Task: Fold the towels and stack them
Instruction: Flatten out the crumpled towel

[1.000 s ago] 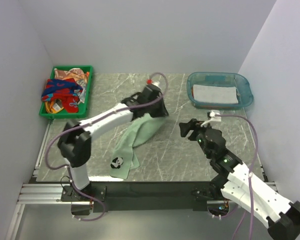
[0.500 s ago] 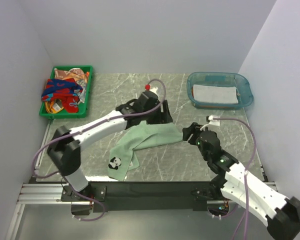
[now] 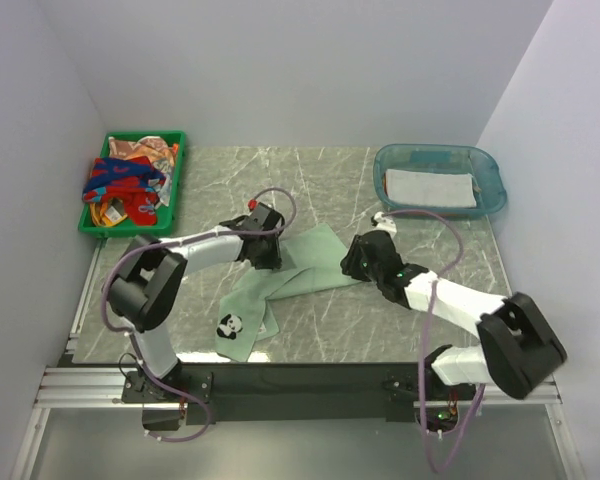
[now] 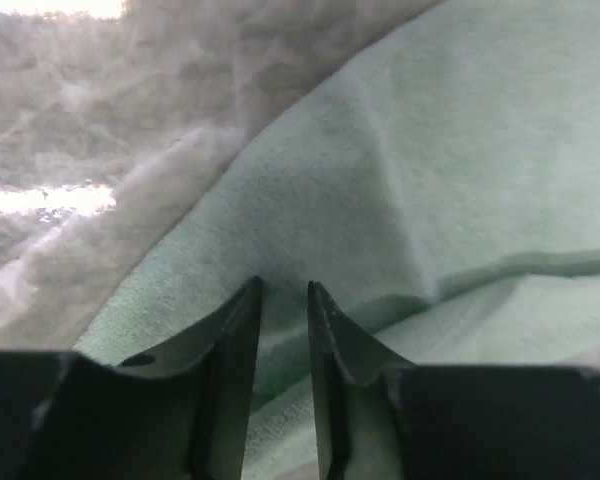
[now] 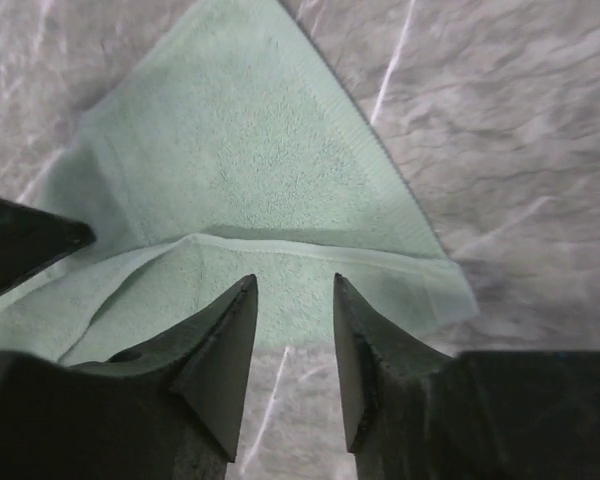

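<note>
A sage green towel [image 3: 300, 270] with a panda print [image 3: 232, 325] lies loosely spread on the marble table. My left gripper [image 3: 271, 254] sits low over its upper left part. In the left wrist view its jaws [image 4: 282, 290] stand a narrow gap apart with the towel [image 4: 450, 170] under them, holding nothing. My right gripper [image 3: 351, 263] is open at the towel's right corner. In the right wrist view [image 5: 293, 290] the folded edge of the towel [image 5: 260, 170] lies just beyond the fingertips. More towels, including a red one with blue lettering [image 3: 125, 180], are heaped in the tray.
The green plastic tray [image 3: 90, 222] stands at the back left. The clear blue tub [image 3: 492, 175] at the back right holds a folded whitish towel [image 3: 430, 187]. White walls close in the left, back and right sides. The left gripper's dark finger [image 5: 20, 240] shows in the right wrist view.
The left gripper lowered the lifted towel onto the table, let go and drew back to the left. The right gripper moved left to the towel's right corner.
</note>
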Available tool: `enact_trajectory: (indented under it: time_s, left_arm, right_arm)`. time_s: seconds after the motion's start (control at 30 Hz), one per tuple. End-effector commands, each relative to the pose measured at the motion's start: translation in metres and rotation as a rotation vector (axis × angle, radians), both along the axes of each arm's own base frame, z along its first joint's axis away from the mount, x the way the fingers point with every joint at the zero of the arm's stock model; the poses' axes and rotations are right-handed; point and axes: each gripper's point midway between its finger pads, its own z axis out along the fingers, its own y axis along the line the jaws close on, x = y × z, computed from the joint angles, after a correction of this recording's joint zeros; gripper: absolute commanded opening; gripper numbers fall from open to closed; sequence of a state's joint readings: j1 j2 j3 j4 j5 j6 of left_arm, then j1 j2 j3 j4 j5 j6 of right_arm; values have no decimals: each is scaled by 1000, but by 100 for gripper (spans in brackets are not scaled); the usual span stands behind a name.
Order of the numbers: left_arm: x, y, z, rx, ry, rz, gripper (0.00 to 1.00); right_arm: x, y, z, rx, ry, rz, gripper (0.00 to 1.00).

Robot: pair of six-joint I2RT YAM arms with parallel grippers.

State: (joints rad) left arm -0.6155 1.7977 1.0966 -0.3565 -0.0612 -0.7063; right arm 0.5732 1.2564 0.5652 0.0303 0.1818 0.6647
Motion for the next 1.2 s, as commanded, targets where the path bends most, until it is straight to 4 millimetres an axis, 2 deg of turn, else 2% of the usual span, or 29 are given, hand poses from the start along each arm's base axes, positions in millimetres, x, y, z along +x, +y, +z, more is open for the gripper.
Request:
enact_trajectory:
  time_s: [0.0, 0.07, 0.1, 0.17, 0.2, 0.27, 0.3, 0.33, 0.37, 0.4, 0.43, 0.47, 0.53, 0.57, 0.6, 0.67, 0.7, 0.73, 0.77, 0.83, 0.87, 0.93, 0.97, 1.0, 1.03, 1.07, 1.1, 1.13, 1.17]
  left_arm:
    - [-5, -3, 3, -68, -14, 48, 30]
    - [-13, 0, 3, -94, -7, 81, 29]
    - [-25, 8, -7, -83, 20, 96, 29]
    - [-31, 8, 0, -143, 9, 144, 28]
    - [-48, 17, -13, -144, 43, 163, 29]
    - [-55, 15, 0, -239, 20, 219, 30]
    - [-70, 25, -11, -237, 46, 246, 30]
    - [-77, 25, -10, -259, 46, 259, 31]
    - [-77, 19, 6, -329, 16, 287, 31]
    - [-88, 22, 2, -338, 27, 295, 32]
    - [-93, 14, 15, -381, 4, 279, 32]
    - [-95, 10, 19, -408, -4, 296, 33]
    - [-105, 0, 29, -438, -17, 273, 42]
    - [-105, 0, 32, -436, -30, 281, 46]
    - [-105, 2, 35, -429, -42, 285, 49]
    - [-99, 8, 49, -396, -86, 279, 62]
    - [-88, 16, 55, -359, -144, 305, 65]
    - [-83, 20, 60, -332, -168, 304, 70]
    - [-71, 20, 75, -315, -212, 278, 73]
    - [-52, 35, 75, -250, -226, 273, 74]
    - [-38, 33, 89, -257, -251, 266, 74]
    - [-18, 44, 84, -195, -245, 275, 73]
    - [-2, 41, 98, -178, -282, 234, 73]
    - [9, 45, 99, -160, -279, 234, 73]
    - [12, 44, 80, -116, -219, 210, 73]
    - [27, 37, 91, -109, -241, 168, 73]
    - [35, 39, 73, -70, -196, 162, 73]
    - [37, 38, 68, -56, -168, 123, 72]
    - [48, 31, 76, -69, -177, 110, 70]
  right_arm:
    - [15, 21, 0, 73, 14, 22, 42]
    - [13, 26, -13, 96, 57, 37, 39]
    - [14, 27, -25, 93, 87, 37, 38]
    - [19, 28, -33, 98, 112, 43, 37]
    - [20, 31, -43, 94, 137, 54, 37]
    - [36, 32, -42, 94, 132, 62, 38]
    - [40, 32, -52, 89, 155, 68, 37]
    - [47, 32, -52, 85, 155, 71, 37]
    - [65, 35, -42, 84, 121, 84, 38]
    - [71, 36, -50, 73, 138, 98, 38]
    - [77, 41, -48, 64, 128, 133, 39]
    - [95, 49, -33, 70, 88, 152, 40]
    - [102, 56, -31, 43, 86, 211, 43]
    - [115, 61, -16, 42, 55, 221, 44]
    - [115, 61, -8, 30, 52, 228, 44]
    - [124, 57, 14, 6, -4, 211, 50]
    - [124, 53, 31, -7, -34, 196, 53]
    - [123, 50, 37, -30, -36, 183, 60]
    - [129, 43, 48, -60, -57, 138, 62]
    - [124, 37, 59, -83, -37, 96, 62]
    - [124, 28, 62, -111, -39, 48, 62]
    - [113, 25, 57, -129, 6, 11, 64]
    - [109, 20, 54, -155, 26, -14, 66]
    - [105, 18, 51, -163, 41, -30, 68]
    - [102, 20, 48, -151, 61, -45, 74]
    - [101, 21, 43, -152, 80, -52, 77]
    - [98, 16, 37, -173, 103, -72, 78]
    - [97, 16, 36, -171, 116, -91, 80]
    - [96, 16, 28, -187, 140, -100, 81]
